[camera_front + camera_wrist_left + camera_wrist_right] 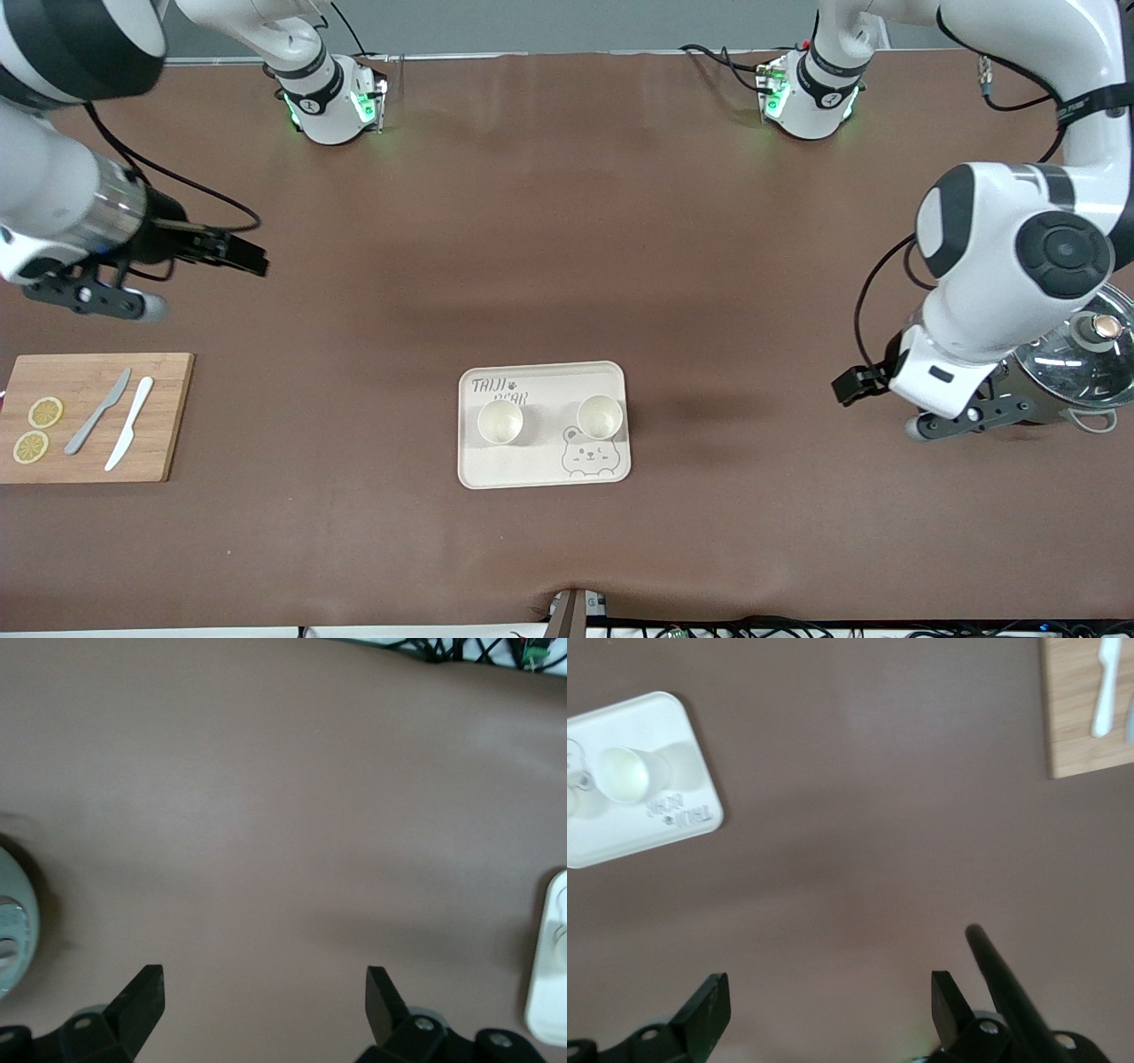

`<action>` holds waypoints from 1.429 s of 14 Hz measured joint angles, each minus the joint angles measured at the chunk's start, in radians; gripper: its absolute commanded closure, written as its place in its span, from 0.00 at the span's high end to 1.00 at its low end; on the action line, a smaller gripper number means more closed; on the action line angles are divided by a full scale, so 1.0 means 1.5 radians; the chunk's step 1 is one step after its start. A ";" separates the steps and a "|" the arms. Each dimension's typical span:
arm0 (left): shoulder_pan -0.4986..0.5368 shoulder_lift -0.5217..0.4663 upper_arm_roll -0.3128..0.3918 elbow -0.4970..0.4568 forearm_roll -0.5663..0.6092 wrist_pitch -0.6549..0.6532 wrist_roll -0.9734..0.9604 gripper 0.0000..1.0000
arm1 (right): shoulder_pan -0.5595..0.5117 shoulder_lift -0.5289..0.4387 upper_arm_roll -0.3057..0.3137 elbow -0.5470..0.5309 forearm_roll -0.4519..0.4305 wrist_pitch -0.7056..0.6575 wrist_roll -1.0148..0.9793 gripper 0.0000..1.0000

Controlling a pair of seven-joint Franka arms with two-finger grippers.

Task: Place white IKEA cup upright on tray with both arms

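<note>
two white cups point(500, 422) point(600, 416) upright on the tray point(542, 470), near the middle of the table's camera-side edge. looks finished. left pincer point(264, 988) released over bare table point(567, 221) beside a glass-lidded pot point(1085, 354); right pincer point(830, 990) released, above bare table near the cutting board point(159, 443).

A brown-covered table point(567, 221) carries a cream tray point(540, 470) near its front middle, a bamboo cutting board point(168, 416) toward the right arm's end, and a glass-lidded pot point(1085, 363) toward the left arm's end.
</note>
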 measured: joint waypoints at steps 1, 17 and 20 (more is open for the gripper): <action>0.010 -0.014 0.000 -0.016 0.000 0.000 0.026 1.00 | -0.007 -0.025 0.000 -0.030 -0.013 0.012 -0.024 1.00; 0.115 -0.142 -0.002 -0.035 0.000 -0.101 0.251 1.00 | -0.149 -0.066 0.009 -0.129 -0.023 0.094 -0.244 1.00; 0.114 -0.144 -0.004 0.024 0.000 -0.159 0.251 1.00 | -0.149 -0.066 0.009 -0.132 -0.023 0.097 -0.244 1.00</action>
